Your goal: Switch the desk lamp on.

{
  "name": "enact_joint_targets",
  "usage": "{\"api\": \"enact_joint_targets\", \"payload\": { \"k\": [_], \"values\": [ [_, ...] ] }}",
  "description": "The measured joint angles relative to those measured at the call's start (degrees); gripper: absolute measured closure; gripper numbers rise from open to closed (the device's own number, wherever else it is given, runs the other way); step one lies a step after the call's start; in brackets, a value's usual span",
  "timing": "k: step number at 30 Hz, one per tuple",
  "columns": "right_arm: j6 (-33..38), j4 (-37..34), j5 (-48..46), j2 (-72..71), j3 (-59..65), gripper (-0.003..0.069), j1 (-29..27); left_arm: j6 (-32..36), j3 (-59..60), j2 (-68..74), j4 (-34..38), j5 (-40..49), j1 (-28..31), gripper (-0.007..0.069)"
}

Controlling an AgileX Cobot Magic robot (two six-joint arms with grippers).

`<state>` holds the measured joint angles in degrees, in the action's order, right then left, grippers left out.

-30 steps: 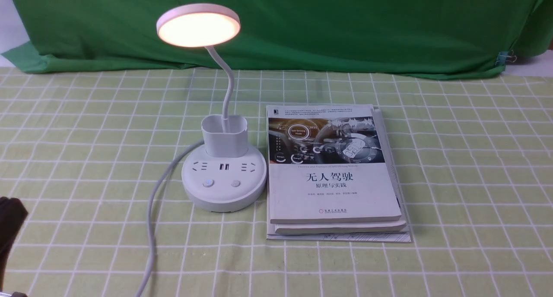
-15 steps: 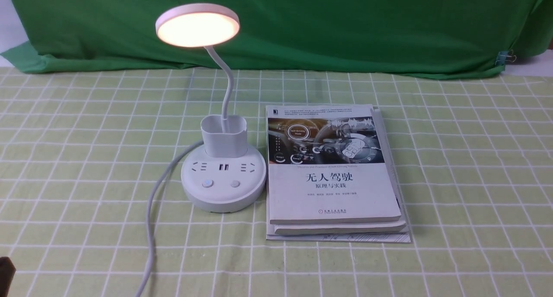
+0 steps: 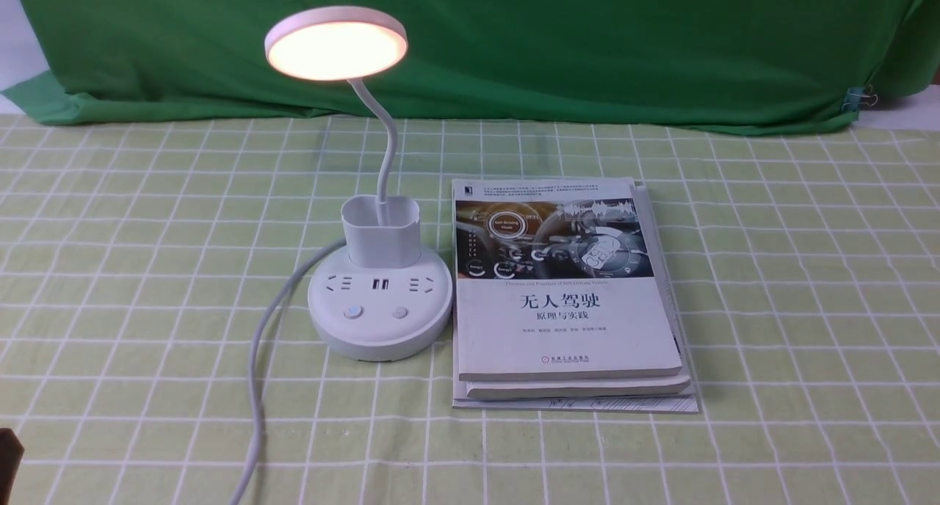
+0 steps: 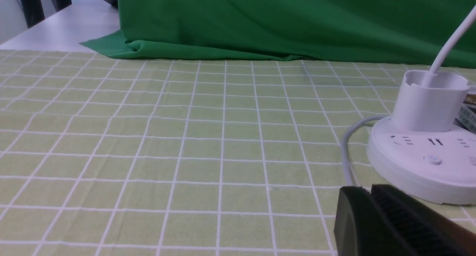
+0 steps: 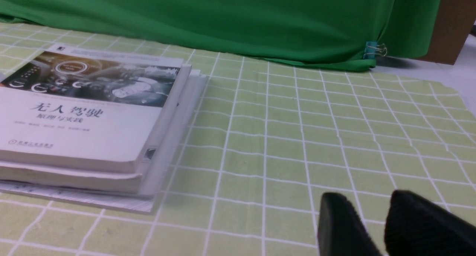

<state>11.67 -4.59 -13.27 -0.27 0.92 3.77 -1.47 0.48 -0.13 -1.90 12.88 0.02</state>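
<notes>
Front view: a stack of books (image 3: 565, 292) lies on the R side of the desk lamp (image 3: 380, 299), just beside its round base, nearly touching; I cannot tell if they really touch. The top book has a pic of a car interior and Chinese text on its cover, and the stack's lower layers stick out a bit. A grey-white cord (image 3: 255, 387) goes from behind the lamp base, curves around its L side and runs toward the robot, so it is in the way on that side.

The lamp stands upright, left of centre, and its disc head is lit w/ warm light. Its two btns are on the near part of the base.

L gripper (image 4: 366, 189): fingertips are together, w/ nothing seen between them, near the table edge of the view. R gripper (image 5: 367, 194): tips are apart, a gap is seen, nothing is held.

The surface is a table w/ a green checked cloth (image 3: 808, 307), white lines, some small wrinkles. At the back hangs a dark green curtain (image 3: 514, 50), w/ a blue binder clip (image 3: 854, 98) at its lower R corner.
</notes>
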Motion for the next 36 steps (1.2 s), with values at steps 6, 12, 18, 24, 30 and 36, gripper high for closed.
{"api": "enact_joint_targets", "payload": {
  "k": [6, 12, 18, 24, 30, 36],
  "values": [
    [0.0, 0.0, 0.0, 0.0, 0.0, 0.0414, 0.0, -0.1, 0.0, 0.0, 0.0, 2.4, 0.0, 0.0606],
    [0.0, 0.0, 0.0, 0.0, 0.0, 0.0414, 0.0, -0.2, 0.0, 0.0, 0.7, 2.5, 0.0, 0.0606],
    [0.0, 0.0, 0.0, 0.0, 0.0, 0.0414, 0.0, -0.3, 0.0, 0.0, 1.1, 2.5, 0.0, 0.0606],
    [0.0, 0.0, 0.0, 0.0, 0.0, 0.0414, 0.0, -0.3, 0.0, 0.0, 1.3, 2.5, 0.0, 0.0606],
    [0.0, 0.0, 0.0, 0.0, 0.0, 0.0414, 0.0, 0.7, 0.0, 0.0, 2.8, 2.5, 0.0, 0.0606],
    [0.0, 0.0, 0.0, 0.0, 0.0, 0.0414, 0.0, 1.5, 0.0, 0.0, 2.9, 2.5, 0.0, 0.0606]
  ]
}}
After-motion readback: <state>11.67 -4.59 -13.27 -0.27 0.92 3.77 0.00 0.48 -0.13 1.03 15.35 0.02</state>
